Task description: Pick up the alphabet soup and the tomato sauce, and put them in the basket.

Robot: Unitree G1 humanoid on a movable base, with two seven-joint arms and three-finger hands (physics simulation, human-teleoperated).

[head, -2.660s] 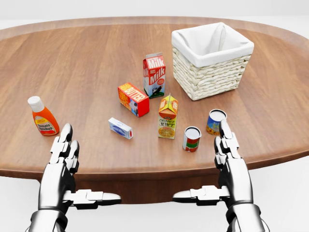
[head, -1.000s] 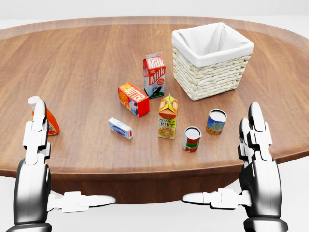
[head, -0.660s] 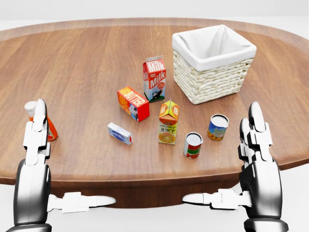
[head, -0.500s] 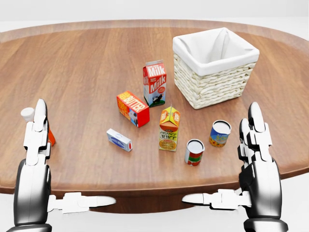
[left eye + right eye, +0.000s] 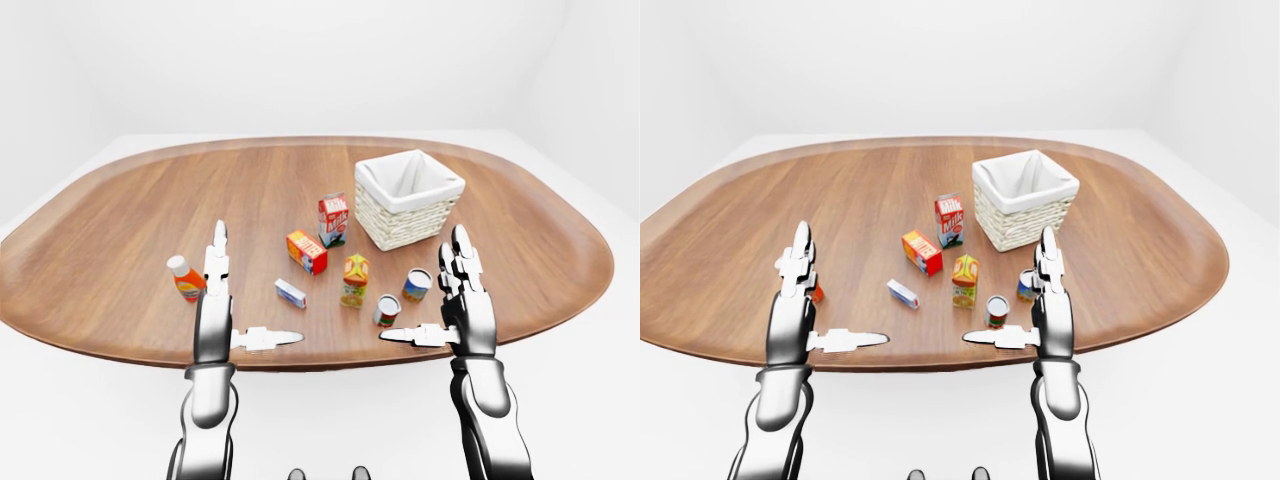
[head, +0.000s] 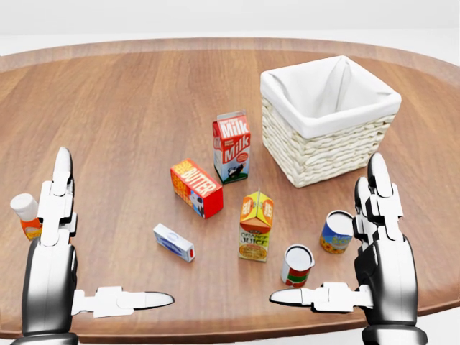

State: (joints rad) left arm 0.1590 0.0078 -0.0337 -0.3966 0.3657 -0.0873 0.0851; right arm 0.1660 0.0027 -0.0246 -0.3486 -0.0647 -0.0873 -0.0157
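Both hands, left hand (image 6: 50, 248) and right hand (image 6: 384, 248), are hovering wide open, holding nothing; the reaching right risks toppling the blue-yellow alphabet soup can (image 6: 336, 231) beside the red-labelled tomato sauce can (image 6: 296, 265), near the white-lined wicker basket (image 6: 338, 151).

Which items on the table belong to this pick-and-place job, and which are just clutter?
Task items:
alphabet soup can
tomato sauce can
basket

Clutter:
milk carton
orange juice carton
red butter box
small white-and-blue box
ketchup bottle

Which can is which is my best reading of blurry labels.
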